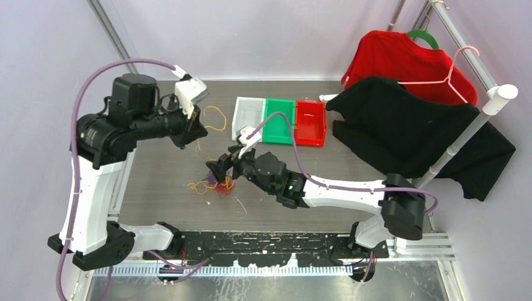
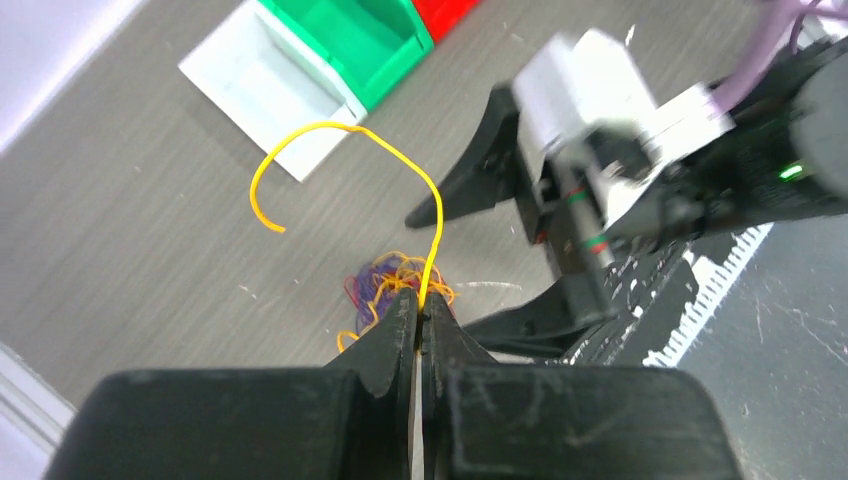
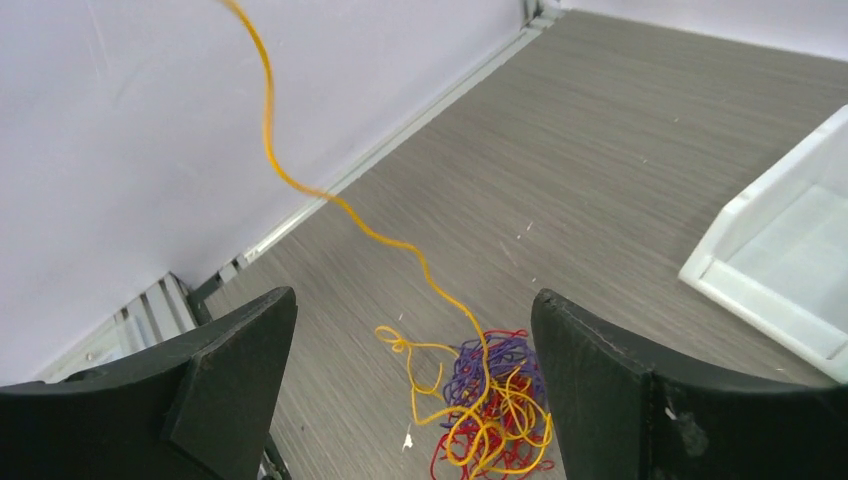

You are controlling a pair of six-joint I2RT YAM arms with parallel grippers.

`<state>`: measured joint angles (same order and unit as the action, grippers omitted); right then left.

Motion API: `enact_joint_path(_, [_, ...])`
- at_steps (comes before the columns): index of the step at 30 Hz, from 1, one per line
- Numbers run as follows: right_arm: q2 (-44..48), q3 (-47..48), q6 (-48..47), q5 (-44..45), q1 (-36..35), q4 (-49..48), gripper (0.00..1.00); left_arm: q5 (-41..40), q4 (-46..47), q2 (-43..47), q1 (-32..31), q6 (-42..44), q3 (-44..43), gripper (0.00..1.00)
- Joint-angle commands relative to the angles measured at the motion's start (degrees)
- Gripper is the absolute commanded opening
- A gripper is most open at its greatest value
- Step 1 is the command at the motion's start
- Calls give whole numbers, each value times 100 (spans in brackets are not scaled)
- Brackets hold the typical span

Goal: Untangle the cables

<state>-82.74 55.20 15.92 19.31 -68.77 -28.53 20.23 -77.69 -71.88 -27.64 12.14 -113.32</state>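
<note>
The cables form a small clump [image 1: 216, 185] of orange-yellow, red and purple strands on the grey table [image 1: 313, 169]; it also shows in the right wrist view as the clump [image 3: 495, 400]. My left gripper [image 2: 421, 306], also seen from above as the left gripper [image 1: 199, 130], is shut on one orange-yellow strand [image 2: 335, 126]. That strand arcs above the jaws and runs down to the clump [image 2: 385, 285]. My right gripper [image 3: 412, 300] hangs open well above the clump, with nothing between its fingers [image 3: 235, 370]. The lifted strand [image 3: 270, 130] rises to the upper left.
White [image 1: 248, 117], green [image 1: 279, 120] and red [image 1: 310, 122] bins stand in a row at the back of the table. A black garment [image 1: 408, 132] and a red one [image 1: 408, 59] hang on a rack [image 1: 467, 132] at the right.
</note>
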Motion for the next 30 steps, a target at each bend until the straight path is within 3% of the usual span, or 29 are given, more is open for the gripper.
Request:
enact_joint_path(1, [-343,414,-97,-372,-2,-441,92,-155,-179,-232,-113,-80,-984,0])
enact_joint_path(7, [-1030,897,-243,100,101,-416,89,-132,-164,-529,-145,-185,-2036,0])
enact_joint_path(12, [-1716,1176,-194,425,274,-548,85,97,220,-435,-150,-406,-2270,0])
enact_joint_path(18, [-2639,1663,-78,222,338,-391,83,255,835,-172,-146,-581,-2210,0])
enact_joint_path(25, [-3052,958,243,340,336,-600,76,-280,1599,150,-150,-423,-2259,0])
enact_joint_path(30, [-2584,-31,391,488,338,-1160,74,-865,2199,163,-146,-179,-2459,0])
